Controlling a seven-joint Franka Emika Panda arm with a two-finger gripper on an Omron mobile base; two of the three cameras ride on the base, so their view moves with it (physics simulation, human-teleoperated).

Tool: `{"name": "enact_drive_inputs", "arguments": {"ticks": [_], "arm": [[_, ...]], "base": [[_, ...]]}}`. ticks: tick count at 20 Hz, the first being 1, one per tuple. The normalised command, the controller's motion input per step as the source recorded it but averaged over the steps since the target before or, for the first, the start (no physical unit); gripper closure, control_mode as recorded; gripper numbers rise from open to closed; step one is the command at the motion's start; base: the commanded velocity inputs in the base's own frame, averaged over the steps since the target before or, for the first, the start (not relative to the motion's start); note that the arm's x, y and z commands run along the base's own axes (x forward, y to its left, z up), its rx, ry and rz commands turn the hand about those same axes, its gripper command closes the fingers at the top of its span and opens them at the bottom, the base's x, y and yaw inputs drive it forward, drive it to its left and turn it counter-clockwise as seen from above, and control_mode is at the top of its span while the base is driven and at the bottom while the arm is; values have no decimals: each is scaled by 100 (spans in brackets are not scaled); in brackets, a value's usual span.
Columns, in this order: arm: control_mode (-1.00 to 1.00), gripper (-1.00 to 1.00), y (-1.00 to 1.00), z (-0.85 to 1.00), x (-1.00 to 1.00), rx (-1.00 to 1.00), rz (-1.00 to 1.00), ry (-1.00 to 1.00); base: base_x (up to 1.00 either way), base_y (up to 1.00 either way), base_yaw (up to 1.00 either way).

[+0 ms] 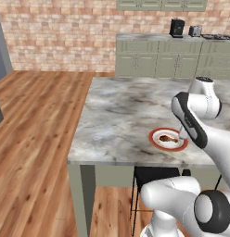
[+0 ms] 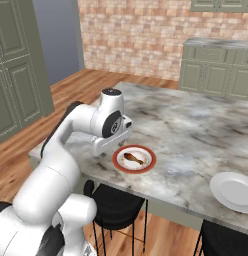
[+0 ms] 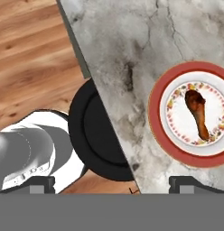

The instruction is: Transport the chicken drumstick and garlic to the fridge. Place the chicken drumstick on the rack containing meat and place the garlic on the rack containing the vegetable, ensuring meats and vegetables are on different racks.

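From the left, the wooden floor [image 1: 38, 129] runs up to the marble surface [image 1: 121, 111] of the island, and near its front edge sits a red-rimmed plate [image 1: 168, 139] with the chicken drumstick [image 1: 168, 138] lying on it. In the hand view we look straight down: a black stool [image 3: 98, 135] tucked under the edge on the left, then marble, then the plate with the drumstick [image 3: 198, 113] lying lengthwise, thick end towards the top of that view, thin bone end towards the bottom. Our gripper [image 3: 113, 184] hangs above the surface edge, well to the side of the plate, and the fingers [image 3: 191, 184] stand spread wide with nothing between them. Further right in the right base view a plain white plate [image 2: 235, 191] sits apart, near the corner.

We judge the pick of the drumstick is not yet begun. The risks as we see them: the hand is offset from the plate, so a straight descent would meet bare marble or the plate rim and could shove or tip the plate near the front edge. The drumstick is tapered and rounded, so closing across the thin end may let it roll or slip out. We cannot make out the garlic or the fridge from here, so the carry route is still unknown to us
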Motion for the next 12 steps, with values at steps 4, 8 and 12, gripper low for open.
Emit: {"name": "enact_drive_inputs", "arguments": {"ticks": [4,8,12], "arm": [[-100,-100,0,-45,35,0,0,0],[-100,-100,-1,-44,34,0,0,1],[-100,-100,-9,-36,36,0,0,3]], "base": [[0,0,0],[0,0,0],[0,0,0]]}}
